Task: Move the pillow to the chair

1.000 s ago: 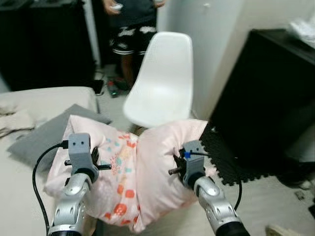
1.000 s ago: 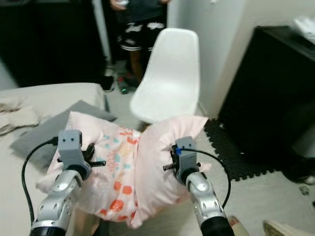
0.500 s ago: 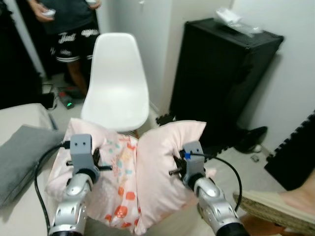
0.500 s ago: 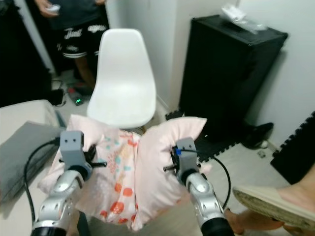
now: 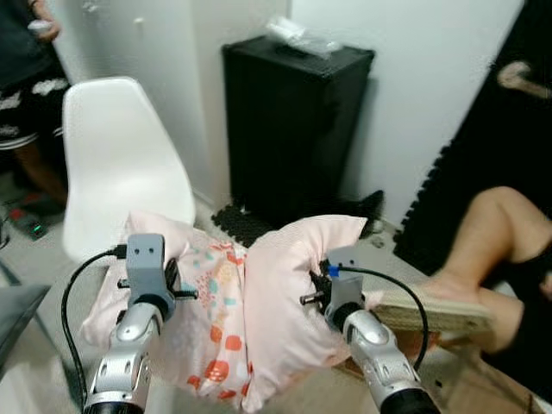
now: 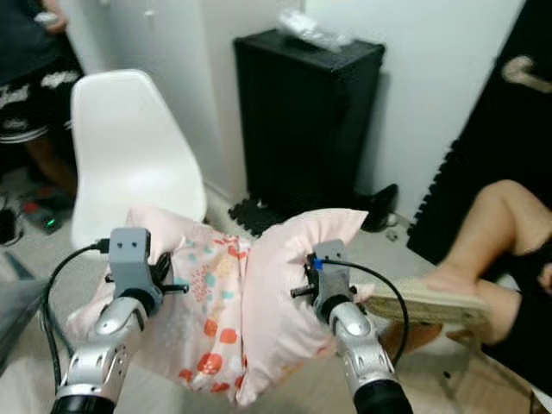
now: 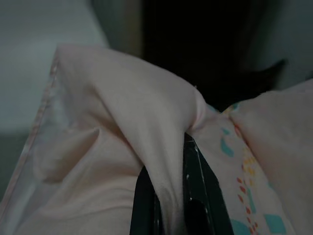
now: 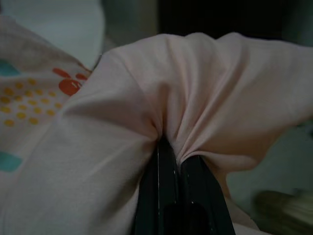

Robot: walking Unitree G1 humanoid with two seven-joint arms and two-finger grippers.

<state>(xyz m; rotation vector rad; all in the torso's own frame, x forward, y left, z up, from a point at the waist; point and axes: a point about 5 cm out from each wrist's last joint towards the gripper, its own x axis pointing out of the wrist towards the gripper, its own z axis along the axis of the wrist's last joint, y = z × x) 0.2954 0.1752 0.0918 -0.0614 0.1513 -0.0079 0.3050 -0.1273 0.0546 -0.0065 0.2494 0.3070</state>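
A pale pink pillow (image 5: 250, 302) with orange and teal prints hangs folded in the air between my two arms. On its left side my left gripper (image 7: 168, 147) is shut on a bunch of its cloth. My right gripper (image 8: 173, 149) is shut on a fold at its right side. The white shell chair (image 5: 116, 164) stands ahead to the left, beyond the pillow, with a bare seat.
A black cabinet (image 5: 293, 129) stands against the white wall ahead, a plastic bag (image 5: 297, 34) on top. A seated person's bare leg (image 5: 483, 241) and sandalled foot (image 5: 431, 306) reach in from the right. Another person (image 5: 26, 86) stands at far left behind the chair.
The camera has swung to the right: chair and cabinet slid left in view, the seated person's leg came in. Both grippers keep their hold on the pillow.
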